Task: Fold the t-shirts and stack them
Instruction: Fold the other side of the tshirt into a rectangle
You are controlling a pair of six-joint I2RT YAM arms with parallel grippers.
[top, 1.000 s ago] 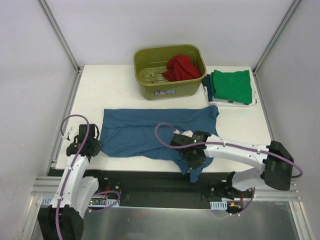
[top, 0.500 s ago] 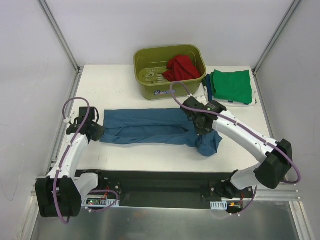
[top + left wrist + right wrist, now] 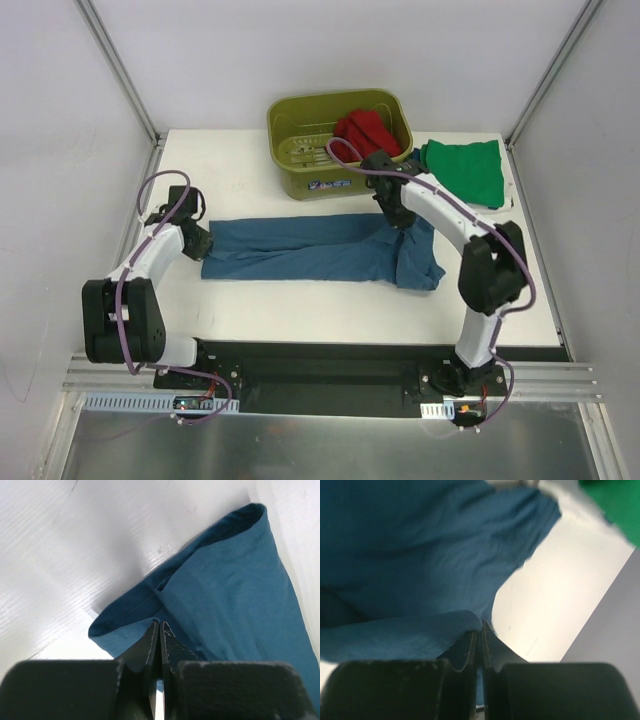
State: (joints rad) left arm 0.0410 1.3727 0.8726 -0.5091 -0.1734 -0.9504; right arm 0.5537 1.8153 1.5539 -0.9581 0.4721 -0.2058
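The teal-blue t-shirt (image 3: 310, 250) lies folded into a long band across the table. My left gripper (image 3: 200, 243) is shut on its left edge; the left wrist view shows the cloth (image 3: 235, 595) pinched between the jaws of the left gripper (image 3: 160, 625). My right gripper (image 3: 400, 218) is shut on the shirt's right end, whose lower part hangs bunched (image 3: 420, 265). In the right wrist view the right gripper (image 3: 481, 627) pinches teal cloth (image 3: 420, 555). The bright green t-shirt (image 3: 462, 170) lies folded at the back right. The red t-shirt (image 3: 364, 133) lies crumpled in the tub.
An olive-green plastic tub (image 3: 338, 145) stands at the back centre. The green shirt rests on other folded cloths, dark blue and white. Metal frame posts rise at the table's back corners. Bare white table (image 3: 300, 310) lies in front of the teal shirt.
Both grippers carried the teal shirt's near edge away from me over itself, narrowing it into a band. My right arm swung from the front edge to near the tub; my left moved back.
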